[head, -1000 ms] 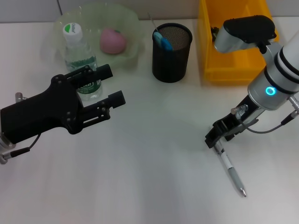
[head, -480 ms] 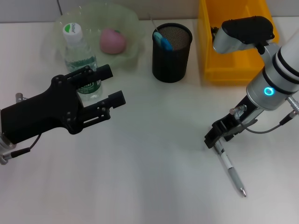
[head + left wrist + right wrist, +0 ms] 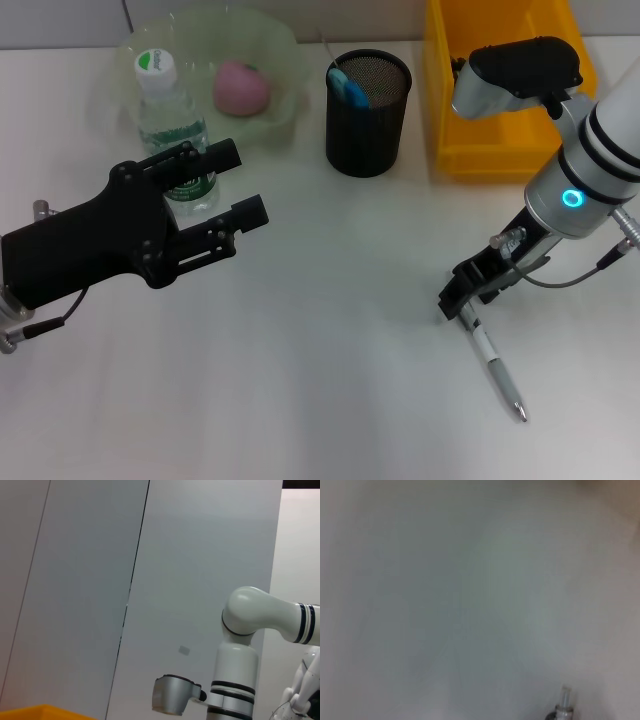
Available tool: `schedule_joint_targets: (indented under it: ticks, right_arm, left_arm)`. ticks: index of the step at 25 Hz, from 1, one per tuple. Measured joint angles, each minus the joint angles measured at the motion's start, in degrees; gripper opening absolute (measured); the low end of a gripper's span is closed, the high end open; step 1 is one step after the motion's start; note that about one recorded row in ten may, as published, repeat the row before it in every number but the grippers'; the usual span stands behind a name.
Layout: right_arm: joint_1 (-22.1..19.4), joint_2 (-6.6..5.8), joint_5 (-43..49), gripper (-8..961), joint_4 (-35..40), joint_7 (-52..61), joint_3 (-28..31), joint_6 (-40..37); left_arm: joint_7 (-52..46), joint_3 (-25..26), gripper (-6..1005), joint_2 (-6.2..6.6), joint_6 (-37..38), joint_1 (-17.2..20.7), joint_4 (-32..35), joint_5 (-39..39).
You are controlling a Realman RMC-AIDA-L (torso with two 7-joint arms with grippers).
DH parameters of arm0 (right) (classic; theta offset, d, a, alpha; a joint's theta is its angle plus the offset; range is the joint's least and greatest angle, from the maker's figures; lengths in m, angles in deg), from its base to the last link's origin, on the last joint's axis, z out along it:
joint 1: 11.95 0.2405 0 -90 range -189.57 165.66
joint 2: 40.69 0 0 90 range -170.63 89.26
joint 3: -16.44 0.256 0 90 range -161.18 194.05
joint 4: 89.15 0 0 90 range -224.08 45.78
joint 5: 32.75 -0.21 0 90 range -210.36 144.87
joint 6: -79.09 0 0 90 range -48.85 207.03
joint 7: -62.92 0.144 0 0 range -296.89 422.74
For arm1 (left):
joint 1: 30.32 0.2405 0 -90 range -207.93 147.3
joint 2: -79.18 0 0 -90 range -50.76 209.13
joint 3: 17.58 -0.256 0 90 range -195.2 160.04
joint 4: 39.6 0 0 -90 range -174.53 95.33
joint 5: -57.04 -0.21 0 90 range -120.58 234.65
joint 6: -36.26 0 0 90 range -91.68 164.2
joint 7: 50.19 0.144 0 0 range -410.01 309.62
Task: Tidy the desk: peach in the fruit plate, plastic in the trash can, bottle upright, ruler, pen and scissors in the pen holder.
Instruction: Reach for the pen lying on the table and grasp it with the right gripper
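Observation:
A white pen lies on the table at the right, tip toward me. My right gripper is low over the pen's far end and part open; the right wrist view shows that end of the pen against bare table. My left gripper hovers open at the left, empty, just in front of the upright bottle. The pink peach sits in the green fruit plate. Blue scissors handles stick out of the black mesh pen holder. Plastic and ruler are out of view.
The yellow bin stands at the back right, beyond my right arm. White table stretches across the middle and front. The left wrist view shows a wall, my right arm and the edge of the yellow bin.
My right arm's upper part has drifted slightly left. The right gripper and the pen stay in the same spot. The left arm has not moved.

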Motion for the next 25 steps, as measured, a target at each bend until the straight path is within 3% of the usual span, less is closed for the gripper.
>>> schedule_joint_targets:
  ticks: [12,25]
  right_arm:
    - [0.0,0.00,-0.2,415,0.0,-0.2,0.0,0.0]
    - [0.2,0.10,-0.3,409,0.0,0.3,-2.1,0.3]
  left_arm:
    - [0.0,0.1,701,0.00,0.1,0.0,-0.1,0.0]
    - [0.0,0.8,701,-0.05,0.3,0.0,-0.1,0.0]
